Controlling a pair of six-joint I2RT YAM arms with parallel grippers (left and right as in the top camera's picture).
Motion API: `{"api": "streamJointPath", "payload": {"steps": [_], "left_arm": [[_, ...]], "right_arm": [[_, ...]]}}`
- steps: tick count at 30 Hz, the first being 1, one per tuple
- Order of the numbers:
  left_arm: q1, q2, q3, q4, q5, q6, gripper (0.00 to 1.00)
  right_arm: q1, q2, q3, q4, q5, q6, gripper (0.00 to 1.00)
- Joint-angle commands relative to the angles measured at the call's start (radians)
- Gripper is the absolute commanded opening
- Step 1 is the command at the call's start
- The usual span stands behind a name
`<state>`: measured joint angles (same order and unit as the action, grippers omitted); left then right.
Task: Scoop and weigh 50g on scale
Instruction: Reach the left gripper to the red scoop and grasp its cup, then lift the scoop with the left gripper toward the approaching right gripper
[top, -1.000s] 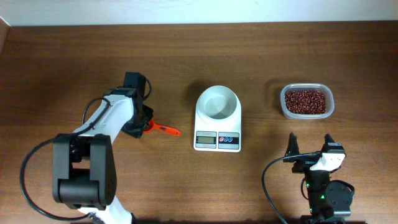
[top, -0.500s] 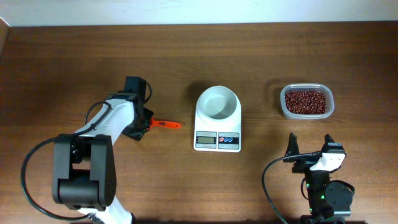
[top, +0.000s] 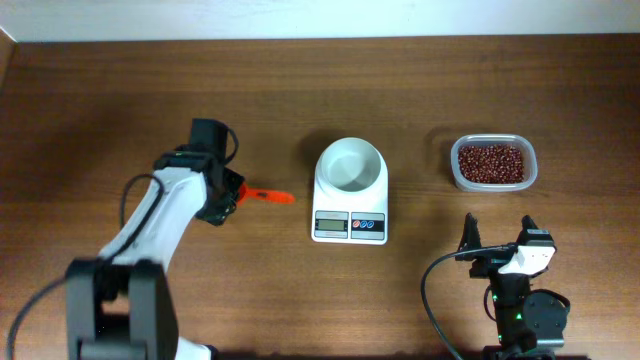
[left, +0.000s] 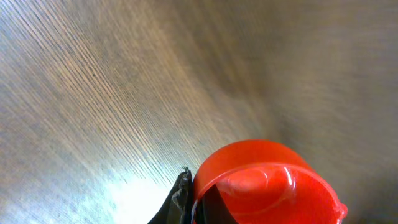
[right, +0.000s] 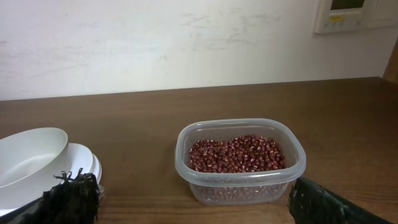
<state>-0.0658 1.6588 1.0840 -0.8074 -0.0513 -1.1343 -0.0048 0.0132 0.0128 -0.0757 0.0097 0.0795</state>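
Dark brown wood table (top: 120, 90) runs under everything, with a pale wall (right: 186, 37) behind it. The left gripper (top: 228, 195) is clenched on the red scoop (top: 268, 196). It appears to hold the rounded cup end, while the thin handle pokes out to its right, toward the scale (top: 350, 205). The scale sits to that gripper's right, a little beyond the handle tip and not touching it. Its round bowl (top: 349, 165) is empty.

The right gripper (top: 499, 238) stands spread wide and holds nothing. From it, the scale is ahead and to the left, and the tub (top: 453, 165) of beans (top: 491, 161) is straight ahead, near.

By its looks the scoop is light, stiff, glossy plastic. It should be easy to lift but slick, so it is likely to twist in the grip once loaded. The handle would be the better place to hold, since that leaves the cup free to dig. A grip at the cup end may block the mouth.

The scale looks light and rigid too. A push from the scoop could slide it or upset the reading, so it is best left untouched, with beans tipped in from just above the bowl. The beans are small, hard and round, so they should pour freely and roll away if spilled.
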Motion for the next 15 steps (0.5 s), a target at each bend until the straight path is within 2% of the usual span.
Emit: {"api": "streamJointPath", "payload": {"steps": [1, 5, 7, 8, 10, 12, 15], "left_arm": [[0.003, -0.196, -0.002, -0.026, 0.003, 0.033, 0.00], [0.003, -0.364, -0.002, -0.112, 0.001, 0.033, 0.00], [0.003, -0.385, -0.002, -0.142, 0.000, 0.032, 0.00], [0.003, -0.386, -0.002, -0.161, 0.000, 0.032, 0.00], [0.003, -0.385, -0.003, -0.177, 0.003, 0.032, 0.00], [0.003, -0.385, -0.003, -0.179, 0.003, 0.032, 0.00], [0.003, -0.385, -0.003, -0.183, 0.003, 0.032, 0.00]], "right_arm": [[0.006, -0.005, -0.007, -0.005, 0.001, 0.002, 0.99], [0.006, -0.005, -0.007, -0.005, 0.002, 0.002, 0.99], [0.006, -0.005, -0.007, -0.005, 0.000, 0.003, 0.99], [0.006, -0.005, -0.007, -0.004, -0.021, 0.071, 0.99], [0.006, -0.005, -0.007, 0.000, -0.060, 0.336, 0.99], [0.006, -0.005, -0.007, 0.015, -0.209, 0.694, 0.99], [0.006, -0.005, -0.007, 0.030, -0.482, 1.035, 0.99]]}}
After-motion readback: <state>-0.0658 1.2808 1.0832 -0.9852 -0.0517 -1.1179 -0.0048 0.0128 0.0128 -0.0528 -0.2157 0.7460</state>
